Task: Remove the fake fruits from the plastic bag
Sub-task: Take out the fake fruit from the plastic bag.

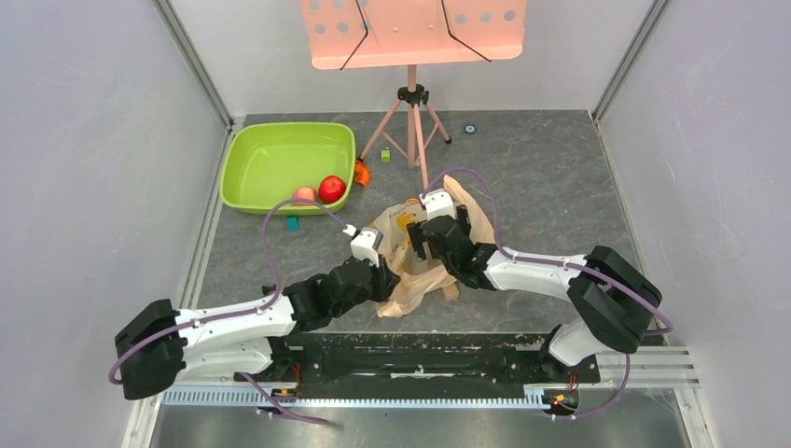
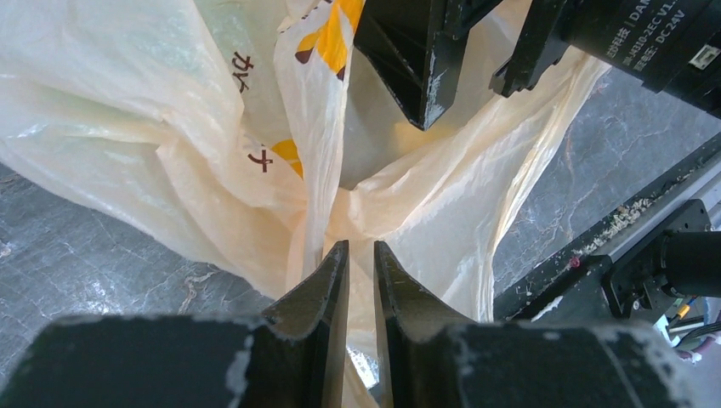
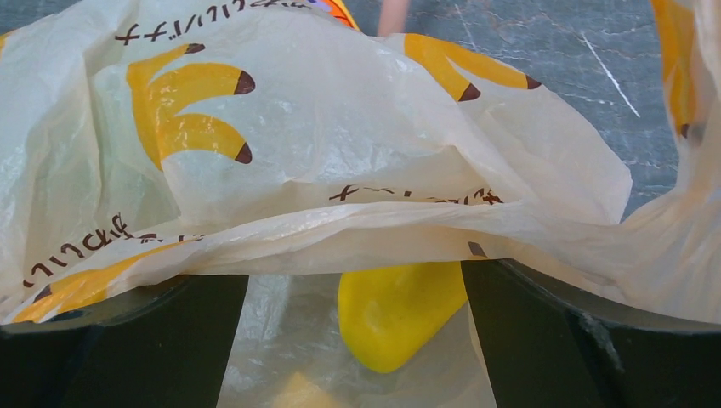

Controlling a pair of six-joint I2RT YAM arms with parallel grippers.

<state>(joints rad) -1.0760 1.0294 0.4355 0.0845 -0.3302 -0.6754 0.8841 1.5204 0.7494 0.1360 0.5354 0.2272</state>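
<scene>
The plastic bag (image 1: 422, 266) lies crumpled at the table's middle, between both arms. My left gripper (image 1: 390, 282) is shut on a fold of the bag's near edge; in the left wrist view the fingers (image 2: 327, 280) pinch thin plastic (image 2: 170, 127). My right gripper (image 1: 422, 239) is open, reaching into the bag's mouth. In the right wrist view an oblong yellow fruit (image 3: 400, 314) lies inside the bag (image 3: 323, 144) between the wide-open jaws, near the right finger (image 3: 544, 340). A red apple (image 1: 331, 189) and a pinkish peach (image 1: 303, 194) sit in the green tub. No grape bunch shows.
The lime green tub (image 1: 280, 154) stands at the back left. Small teal (image 1: 292, 222) and green (image 1: 385, 155) cubes and an orange object (image 1: 362, 173) lie near it. A pink stand on a tripod (image 1: 413, 121) is behind the bag. A black rail (image 1: 420, 355) runs along the near edge.
</scene>
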